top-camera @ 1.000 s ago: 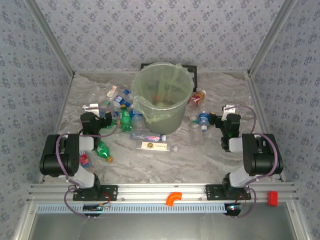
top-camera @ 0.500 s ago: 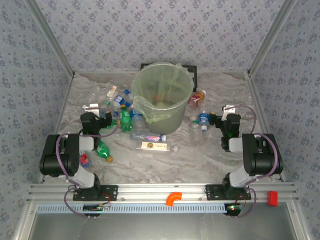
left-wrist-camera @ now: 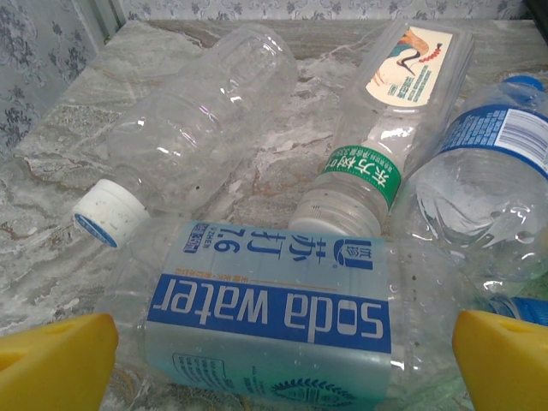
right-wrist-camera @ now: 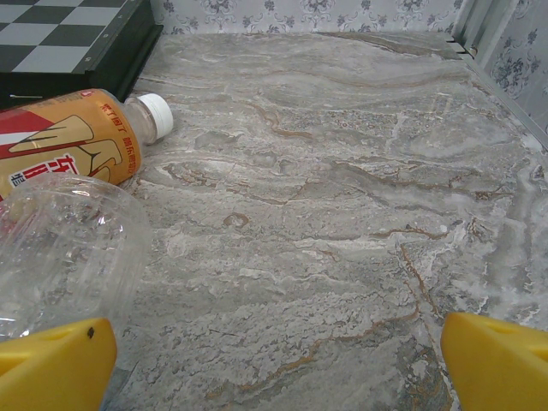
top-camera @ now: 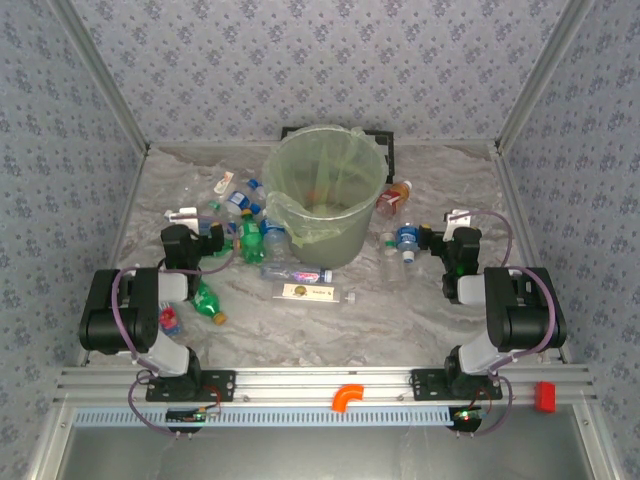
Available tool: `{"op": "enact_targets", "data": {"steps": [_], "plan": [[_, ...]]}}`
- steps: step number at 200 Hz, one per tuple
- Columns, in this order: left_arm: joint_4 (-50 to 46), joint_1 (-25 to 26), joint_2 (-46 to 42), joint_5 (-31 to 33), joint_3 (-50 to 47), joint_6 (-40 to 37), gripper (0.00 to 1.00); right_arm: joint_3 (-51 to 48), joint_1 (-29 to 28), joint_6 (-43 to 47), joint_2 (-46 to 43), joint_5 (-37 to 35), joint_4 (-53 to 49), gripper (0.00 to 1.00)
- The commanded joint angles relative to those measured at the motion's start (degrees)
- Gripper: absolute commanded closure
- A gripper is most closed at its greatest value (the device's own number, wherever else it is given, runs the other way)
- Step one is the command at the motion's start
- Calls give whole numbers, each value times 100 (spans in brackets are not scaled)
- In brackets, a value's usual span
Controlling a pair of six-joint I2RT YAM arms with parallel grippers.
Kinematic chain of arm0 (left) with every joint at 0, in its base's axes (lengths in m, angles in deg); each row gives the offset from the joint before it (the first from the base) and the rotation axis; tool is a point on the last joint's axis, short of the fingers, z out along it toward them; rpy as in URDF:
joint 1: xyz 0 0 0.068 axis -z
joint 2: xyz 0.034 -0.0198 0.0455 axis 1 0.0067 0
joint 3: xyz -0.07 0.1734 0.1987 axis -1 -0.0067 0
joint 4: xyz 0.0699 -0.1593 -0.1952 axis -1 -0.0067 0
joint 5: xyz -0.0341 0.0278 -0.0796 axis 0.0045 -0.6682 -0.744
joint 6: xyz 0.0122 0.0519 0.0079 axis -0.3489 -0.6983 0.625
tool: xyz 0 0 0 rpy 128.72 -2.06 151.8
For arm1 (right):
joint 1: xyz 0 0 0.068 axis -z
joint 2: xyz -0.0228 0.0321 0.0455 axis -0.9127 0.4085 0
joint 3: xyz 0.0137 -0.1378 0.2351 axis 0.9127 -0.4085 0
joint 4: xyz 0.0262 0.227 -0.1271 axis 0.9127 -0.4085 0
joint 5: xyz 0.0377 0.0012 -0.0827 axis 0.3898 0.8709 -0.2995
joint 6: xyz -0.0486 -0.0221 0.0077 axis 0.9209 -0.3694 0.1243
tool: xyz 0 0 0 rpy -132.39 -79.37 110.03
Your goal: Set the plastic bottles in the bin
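The bin (top-camera: 325, 195), a pale green bucket with a bag liner, stands at the back middle of the table. Plastic bottles lie scattered to its left (top-camera: 243, 205), in front of it (top-camera: 298, 273) and to its right (top-camera: 405, 240). My left gripper (top-camera: 216, 240) is open. In the left wrist view a clear "soda water" bottle (left-wrist-camera: 274, 312) lies crosswise between its wide-apart yellow fingertips (left-wrist-camera: 51, 360), with other clear bottles (left-wrist-camera: 184, 141) behind it. My right gripper (right-wrist-camera: 278, 368) is open over bare table, with a clear bottle (right-wrist-camera: 60, 248) by its left fingertip and a brown tea bottle (right-wrist-camera: 73, 141) farther back.
A chessboard (right-wrist-camera: 68, 38) lies behind the bin. Patterned walls and metal posts close in the table (top-camera: 450, 300) on three sides. A green bottle (top-camera: 208, 300) and a red-labelled one (top-camera: 170, 320) lie beside the left arm. Bare marbled surface spreads ahead of the right gripper.
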Motion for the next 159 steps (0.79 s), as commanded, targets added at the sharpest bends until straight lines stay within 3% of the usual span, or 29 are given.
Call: {"op": "enact_targets", "data": {"steps": [1, 26, 50, 63, 88, 106, 123, 159], "plan": [[-936, -13, -417, 44, 393, 105, 0, 30, -106, 80, -13, -299, 14, 1], [-2183, -16, -991, 262, 977, 185, 0, -48, -309, 99, -327, -1005, -11, 1], [-3608, -36, -1771, 962, 1628, 1042, 0, 8, -302, -6, -1061, -1191, -745, 1], [-4535, -41, -2100, 920, 2121, 1315, 0, -41, -300, -60, -1573, -1256, -963, 1], [-5771, -43, -2517, 612, 2797, 1779, 0, 111, -171, -1207, -2589, -1083, -2155, 1], [-6156, -61, -2885, 667, 2869, 2300, 0, 348, -4, -2195, -3166, -939, -3081, 1], [-6103, -119, -3223, -18, 2711, 2439, 0, 526, 143, -3372, -3525, -830, -3830, 0], [-6416, -9, -3635, -539, 2497, 3119, 0, 938, 454, -3629, -3882, 273, -4468, 0]]}}
